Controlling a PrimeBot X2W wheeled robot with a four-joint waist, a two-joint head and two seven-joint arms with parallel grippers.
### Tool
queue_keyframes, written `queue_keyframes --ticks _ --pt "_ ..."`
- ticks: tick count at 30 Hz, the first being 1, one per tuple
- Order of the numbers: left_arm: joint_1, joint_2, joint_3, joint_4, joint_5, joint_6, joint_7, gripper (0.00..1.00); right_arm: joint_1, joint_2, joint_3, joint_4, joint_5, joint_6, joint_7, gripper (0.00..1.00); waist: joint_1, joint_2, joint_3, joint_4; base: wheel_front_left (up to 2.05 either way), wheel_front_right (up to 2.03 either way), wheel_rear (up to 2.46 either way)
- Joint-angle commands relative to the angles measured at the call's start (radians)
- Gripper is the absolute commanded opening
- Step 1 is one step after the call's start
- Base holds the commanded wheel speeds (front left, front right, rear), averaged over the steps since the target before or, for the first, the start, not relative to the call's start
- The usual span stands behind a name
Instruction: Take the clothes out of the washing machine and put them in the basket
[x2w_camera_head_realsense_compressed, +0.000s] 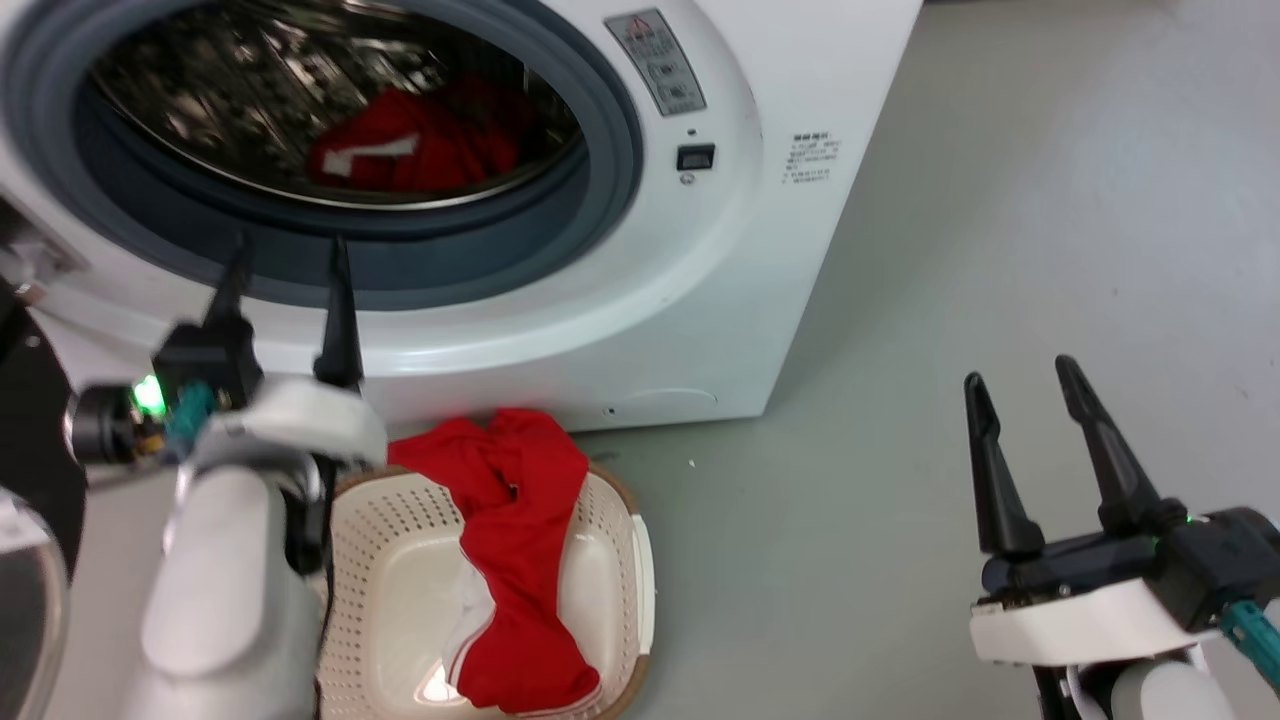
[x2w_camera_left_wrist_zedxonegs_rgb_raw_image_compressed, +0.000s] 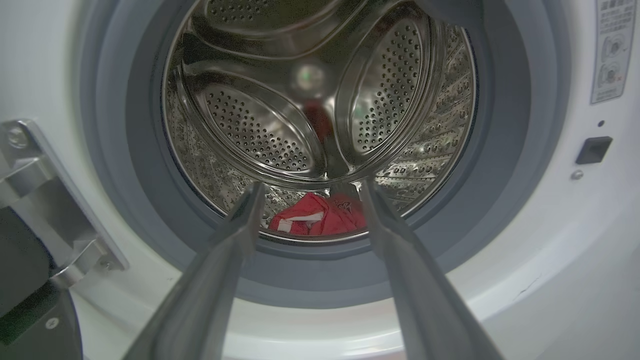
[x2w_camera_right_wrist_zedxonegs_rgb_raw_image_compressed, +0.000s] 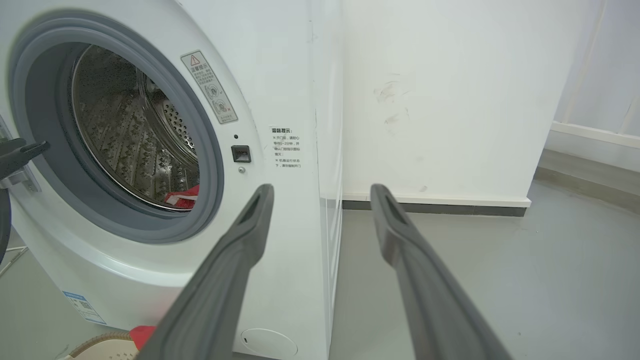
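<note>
Red garment (x2w_camera_left_wrist_zedxonegs_rgb_raw_image_compressed: 320, 220) low in steel drum (x2w_camera_left_wrist_zedxonegs_rgb_raw_image_compressed: 320, 100), between spread gripper (x2w_camera_left_wrist_zedxonegs_rgb_raw_image_compressed: 310, 192) fingers.

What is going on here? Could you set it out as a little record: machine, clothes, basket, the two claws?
washing machine: door open, front opening uncovered
drum: one red garment lying at its bottom
basket: on the floor in front of the machine
second red garment: in the basket, draped over its far rim
left gripper: open, empty, pointing at the opening
right gripper: open, empty, off to the side
</note>
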Motion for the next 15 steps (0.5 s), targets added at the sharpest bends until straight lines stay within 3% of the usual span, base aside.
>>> queue_keyframes --ticks 1,15 --pt "-0.061 0.018 0.003 0.020 0.009 -0.005 -0.003 1.00 -0.028 0.000 0.000 -0.006 0.005 -0.001 -0.002 1.00 -0.0001 0.0000 0.068 -0.042 0.00 0.00 0.00" --pt "-0.654 0.194 -0.035 0.470 0.039 -0.059 0.063 1.00 -0.165 0.001 -0.013 -0.053 0.074 -0.001 -0.002 1.00 -0.0001 0.0000 0.353 -0.157 0.00 0.00 0.00"
